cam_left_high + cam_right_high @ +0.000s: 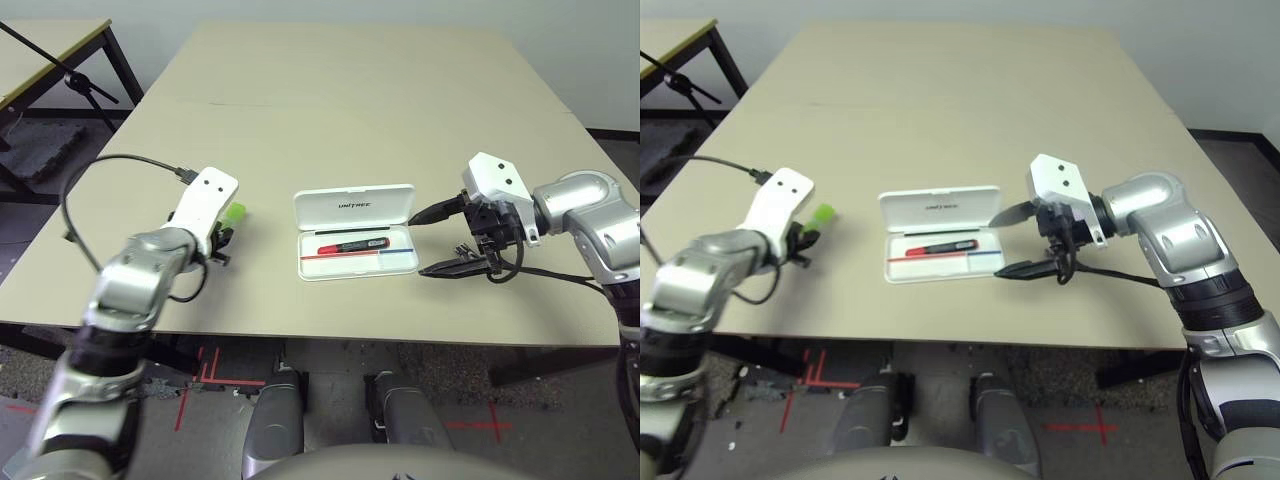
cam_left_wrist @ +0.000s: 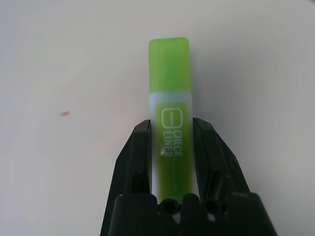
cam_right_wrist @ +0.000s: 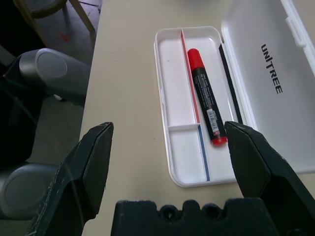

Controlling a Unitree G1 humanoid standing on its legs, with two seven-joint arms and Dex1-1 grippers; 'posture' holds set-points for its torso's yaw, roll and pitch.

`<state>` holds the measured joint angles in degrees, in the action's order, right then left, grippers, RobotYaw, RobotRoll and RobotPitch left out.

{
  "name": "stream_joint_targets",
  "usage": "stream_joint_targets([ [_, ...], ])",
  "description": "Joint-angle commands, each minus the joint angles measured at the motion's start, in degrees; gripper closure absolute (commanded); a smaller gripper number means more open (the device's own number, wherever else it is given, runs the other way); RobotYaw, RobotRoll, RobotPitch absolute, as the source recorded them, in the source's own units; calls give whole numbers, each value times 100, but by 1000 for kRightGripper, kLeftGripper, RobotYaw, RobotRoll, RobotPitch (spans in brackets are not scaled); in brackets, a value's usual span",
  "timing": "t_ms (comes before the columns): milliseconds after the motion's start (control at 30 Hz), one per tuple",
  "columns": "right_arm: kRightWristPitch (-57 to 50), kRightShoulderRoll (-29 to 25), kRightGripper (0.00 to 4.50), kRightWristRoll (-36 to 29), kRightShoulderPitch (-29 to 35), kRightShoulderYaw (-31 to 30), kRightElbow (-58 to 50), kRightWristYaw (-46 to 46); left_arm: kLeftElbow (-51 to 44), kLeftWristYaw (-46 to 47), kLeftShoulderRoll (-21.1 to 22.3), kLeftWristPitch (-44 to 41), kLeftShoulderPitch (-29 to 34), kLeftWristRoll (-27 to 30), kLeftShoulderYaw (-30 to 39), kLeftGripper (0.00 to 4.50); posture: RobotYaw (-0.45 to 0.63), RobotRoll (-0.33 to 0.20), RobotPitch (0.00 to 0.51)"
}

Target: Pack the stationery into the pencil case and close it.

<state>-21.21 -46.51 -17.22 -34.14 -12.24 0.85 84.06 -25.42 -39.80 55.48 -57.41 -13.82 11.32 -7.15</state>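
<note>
Nearest the robot, left side of the bench (image 1: 330, 130): left gripper (image 2: 171, 142) has its black fingers (image 2: 140, 152) clamped on the lime-green highlighter (image 2: 170, 98), one finger on each flat side of the barrel, cap end sticking out well past the tips. Grip sits on the lower, labelled half, so most of the length overhangs; likely risk is the highlighter pivoting or slipping between the fingers on the carry, and landing skewed on the tray rim instead of inside. Long overhang could also knock the raised lid (image 1: 355, 205) or nudge the whole case if it comes in low. Right side, right gripper (image 1: 440, 240) hangs just beside the case's right end, fingers spread wide, holding nothing; close enough that it may clip the case edge or block the left arm's path. Middle of the bench: pencil case (image 1: 357, 232) lies open, lid folded back on the far side with dark lettering showing, tray toward the robot. Tray has a red and blue stripe and a divider; the red marker (image 3: 206, 105) lies lengthwise in the compartment next to the hinge, the near compartments look empty. Small clip: can't spot it. Case not closed yet. Far end of bench bare of task items.
</note>
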Motion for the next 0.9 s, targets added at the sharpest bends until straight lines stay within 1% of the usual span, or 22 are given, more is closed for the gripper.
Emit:
stream_joint_targets([
  [33, 109, -5, 0, 108, -71, -63, 118, 42, -259, -732, 358, 918, 167, 104, -89, 3417, 158, 0, 84],
  [67, 128, 2, 0, 124, -90, -72, 151, 48, -274, -845, 383, 1092, 154, 105, -111, 3417, 156, 0, 83],
  [133, 164, 10, 0, 161, -123, -89, 209, 54, -326, -960, 289, 1240, 6, 115, -213, 3417, 155, 0, 83],
  [267, 274, -4, 0, 317, -172, -157, 333, 64, -572, -1075, -230, 1137, -650, 276, -517, 3417, 153, 0, 82],
  [433, 346, 37, 0, 395, -257, -176, 477, 91, -576, -1238, -622, 1133, -1274, 185, -1107, 3417, 150, 0, 79],
  [600, 385, 31, 0, 447, -278, -152, 540, 92, -223, -1426, -956, 1326, -1784, -66, -1778, 3417, 141, 0, 76],
  [733, 395, 8, 0, 489, -239, -140, 541, 64, 187, -1443, -1480, 1335, -2177, -147, -2124, 3417, 136, 0, 74],
  [900, 405, -40, 0, 531, -184, -123, 527, 49, 785, -1532, -1839, 1625, -2511, -499, -2550, 3417, 121, 0, 70],
])
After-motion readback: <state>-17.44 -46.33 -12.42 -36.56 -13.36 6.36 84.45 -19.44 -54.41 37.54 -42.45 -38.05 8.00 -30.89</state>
